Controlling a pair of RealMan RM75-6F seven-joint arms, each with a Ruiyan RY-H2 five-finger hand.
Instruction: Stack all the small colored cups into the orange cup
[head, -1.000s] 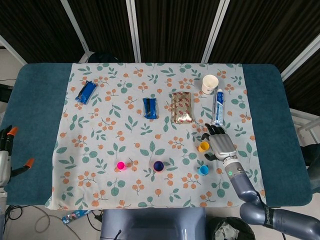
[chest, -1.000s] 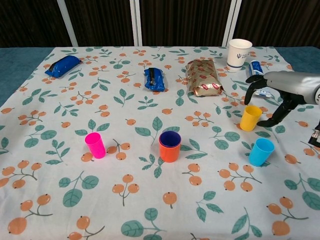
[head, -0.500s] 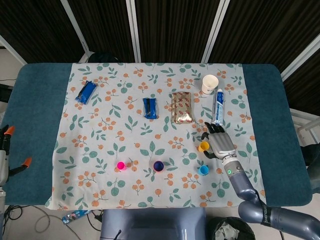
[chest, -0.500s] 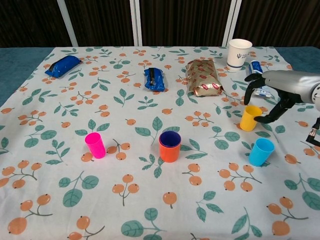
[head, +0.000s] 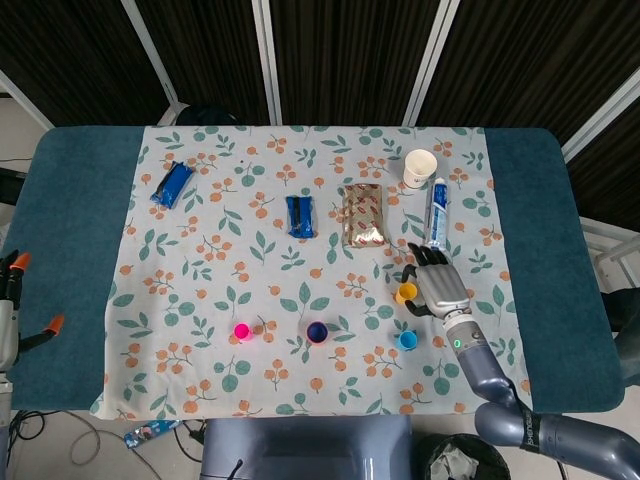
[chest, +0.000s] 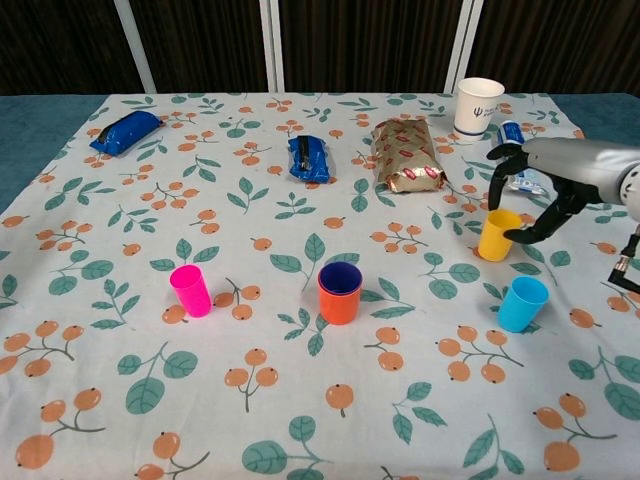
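Right hand (chest: 545, 185) is wrapped around the yellow cup (chest: 498, 235), fingers curled on both sides of the rim; cup upright on the tablecloth (chest: 120, 300). Landmark: orange cup (chest: 340, 292), with a dark blue cup nested inside. Yellow cup sits well right of it, light blue cup (chest: 522, 303) right and slightly nearer, pink cup (chest: 190, 290) left. Left hand (head: 12, 310) at table's left edge, fingers spread, holding nothing.
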